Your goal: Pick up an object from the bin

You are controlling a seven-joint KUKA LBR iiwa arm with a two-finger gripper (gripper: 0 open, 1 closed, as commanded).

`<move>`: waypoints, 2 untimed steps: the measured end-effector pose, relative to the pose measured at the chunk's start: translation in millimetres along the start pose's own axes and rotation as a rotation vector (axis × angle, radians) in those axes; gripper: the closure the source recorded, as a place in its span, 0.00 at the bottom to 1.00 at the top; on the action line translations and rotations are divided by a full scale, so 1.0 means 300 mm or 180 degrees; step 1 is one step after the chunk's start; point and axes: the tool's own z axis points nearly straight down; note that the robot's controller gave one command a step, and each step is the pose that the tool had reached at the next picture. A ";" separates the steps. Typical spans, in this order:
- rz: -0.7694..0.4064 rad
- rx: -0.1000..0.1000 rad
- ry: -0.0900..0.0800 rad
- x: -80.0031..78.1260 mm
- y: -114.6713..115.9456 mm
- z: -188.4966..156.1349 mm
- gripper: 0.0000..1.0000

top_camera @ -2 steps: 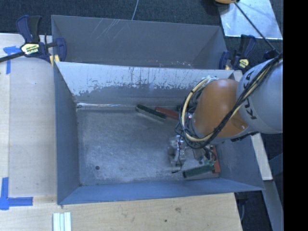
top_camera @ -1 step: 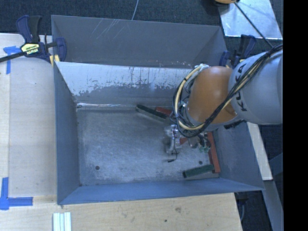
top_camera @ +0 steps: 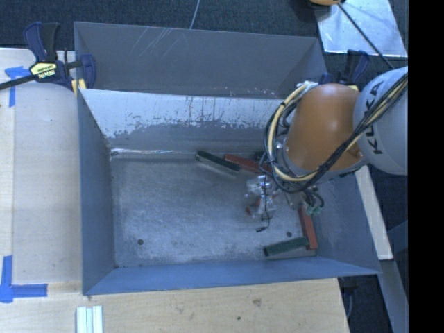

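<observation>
The bin (top_camera: 194,61) is blue-grey, its back wall streaked with pale scratches. The wrist cover (top_camera: 322,127) is orange-brown, its cables (top_camera: 280,116) yellow and black. One bar (top_camera: 286,248) is dark green, one stick (top_camera: 310,232) reddish-brown.

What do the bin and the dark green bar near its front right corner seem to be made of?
The bin: grey sheet metal, matte, scratched on its back wall. The dark green bar: perhaps painted wood or plastic; dull, straight-edged, too small to tell.
</observation>
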 end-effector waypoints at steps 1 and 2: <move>-0.0107 0.0006 -0.0010 0.029 -0.258 -0.113 1.00; -0.0358 0.0003 -0.0013 0.016 -0.182 -0.345 1.00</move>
